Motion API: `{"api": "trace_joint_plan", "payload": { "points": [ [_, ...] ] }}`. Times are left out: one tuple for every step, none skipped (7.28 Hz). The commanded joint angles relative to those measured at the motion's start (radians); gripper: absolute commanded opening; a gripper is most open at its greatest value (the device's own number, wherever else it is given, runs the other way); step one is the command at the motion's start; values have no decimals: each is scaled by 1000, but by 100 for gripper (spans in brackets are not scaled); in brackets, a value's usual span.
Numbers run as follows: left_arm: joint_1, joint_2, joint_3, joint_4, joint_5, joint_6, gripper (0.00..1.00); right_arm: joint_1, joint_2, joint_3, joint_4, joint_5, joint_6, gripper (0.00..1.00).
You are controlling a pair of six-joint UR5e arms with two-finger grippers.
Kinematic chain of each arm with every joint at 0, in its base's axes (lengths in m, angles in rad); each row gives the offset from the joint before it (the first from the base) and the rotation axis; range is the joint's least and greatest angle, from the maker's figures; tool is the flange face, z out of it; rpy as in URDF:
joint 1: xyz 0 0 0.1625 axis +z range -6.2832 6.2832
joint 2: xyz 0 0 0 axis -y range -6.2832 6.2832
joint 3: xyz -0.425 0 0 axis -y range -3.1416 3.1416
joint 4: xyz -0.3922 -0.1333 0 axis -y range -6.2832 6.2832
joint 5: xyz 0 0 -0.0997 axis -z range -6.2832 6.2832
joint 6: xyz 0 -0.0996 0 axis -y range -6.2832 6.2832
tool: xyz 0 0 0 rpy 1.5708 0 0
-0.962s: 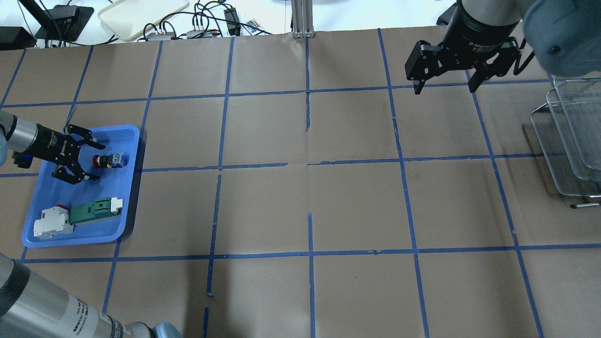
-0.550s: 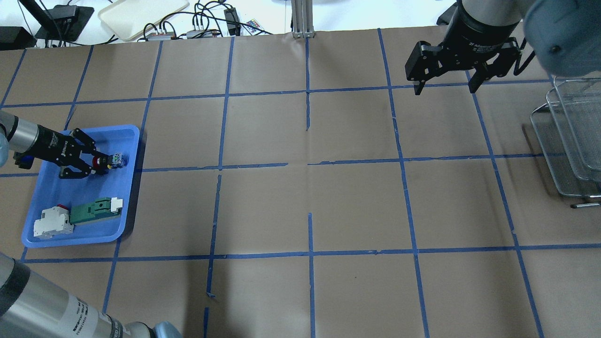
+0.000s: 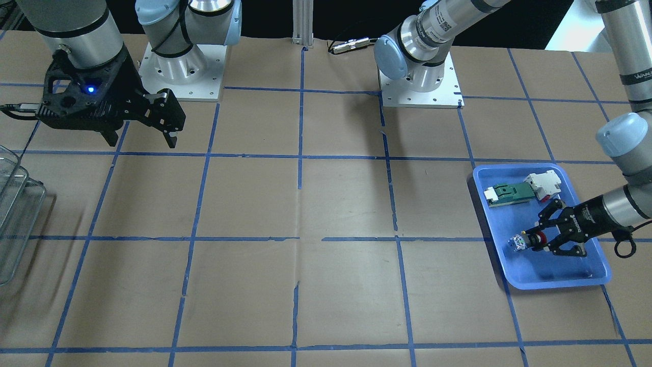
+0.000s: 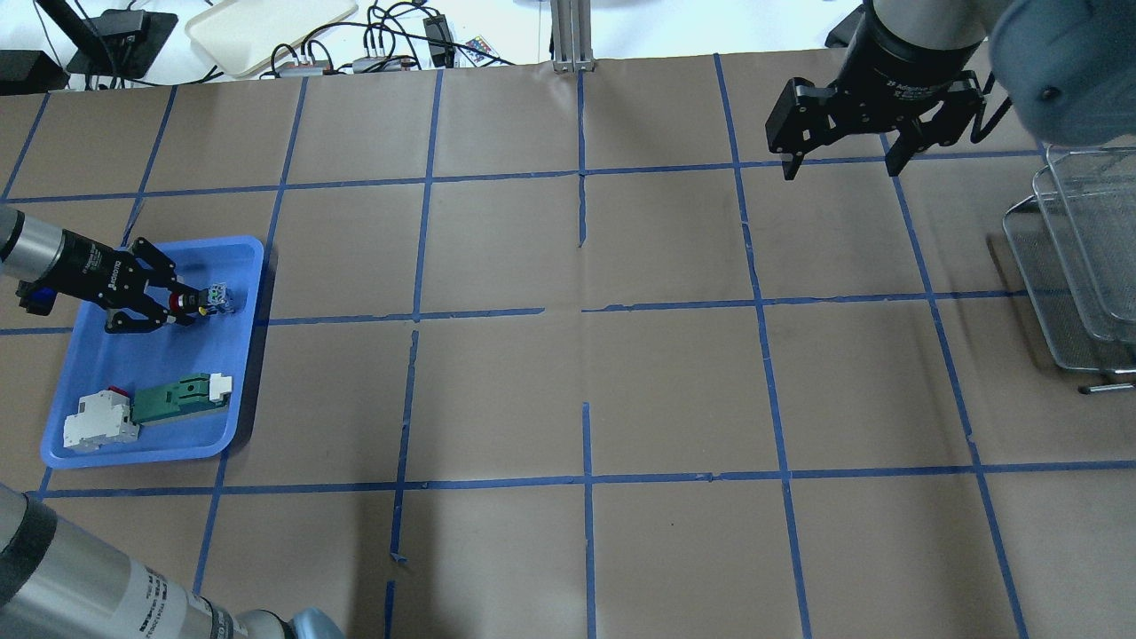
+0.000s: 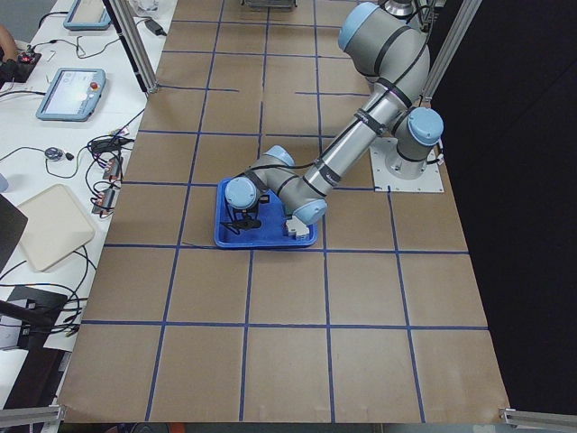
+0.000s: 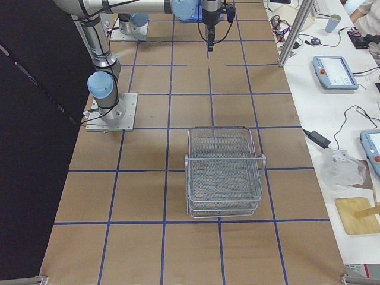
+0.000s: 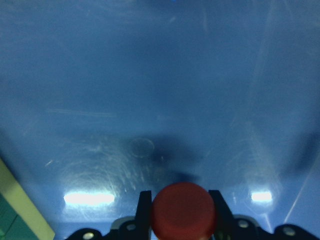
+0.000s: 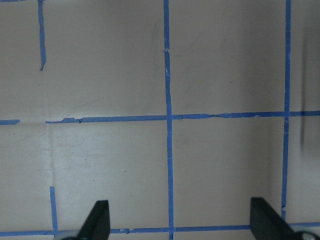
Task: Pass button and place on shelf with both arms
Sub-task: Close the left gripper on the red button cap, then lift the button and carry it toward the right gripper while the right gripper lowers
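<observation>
Left claw (image 4: pixel 182 306): pressed together on the button (image 4: pixel 206 302), pinching its red cap; in the wrist view the cap (image 7: pixel 184 210) fills the gap between the fingers.
Button, place: upper part of the blue tray (image 4: pixel 142 457), at the left edge of the overhead frame. We cannot tell whether it is clear of the tray floor.
Step in hand: we judge this the pick-up, with the grasp made; neither the pass nor the placing has begun.
Next move: we expect a lift clear of the tray rim, then a carry toward frame centre, leaving the rear block exposed for the second grasp.
Right claw (image 4: pixel 839 169): spread wide and empty, upper right of the overhead frame, over bare tabletop (image 4: pixel 674 382).
Shelf (image 6: pixel 224 172): right edge of the overhead frame, well apart from the button.
Materials and shapes: the cap is a smooth rounded dome and may slip; the tray is glossy, scuffed plastic; the shelf is see-through wire mesh with rounded rims; the tabletop is matte brown paper gridded with blue tape.
</observation>
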Motion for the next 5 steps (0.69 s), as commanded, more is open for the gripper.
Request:
{"api": "trace_joint_plan", "payload": {
  "points": [
    [-32, 62, 45, -139, -89, -2, 0, 0, 1, 0, -5, 1, -10, 100],
    [-77, 101, 65, -181, -99, -3, 0, 0, 0, 0, -5, 1, -25, 100],
    [-139, 141, 67, -183, -99, -50, 0, 0, -5, -2, -5, 12, -34, 100],
    [-216, 174, 67, -182, -108, -157, 0, -5, -2, 0, -6, 18, -116, 100],
    [-309, 207, 67, -177, -122, -242, 0, -5, -5, -6, -6, 53, -167, 100]
  ]
}}
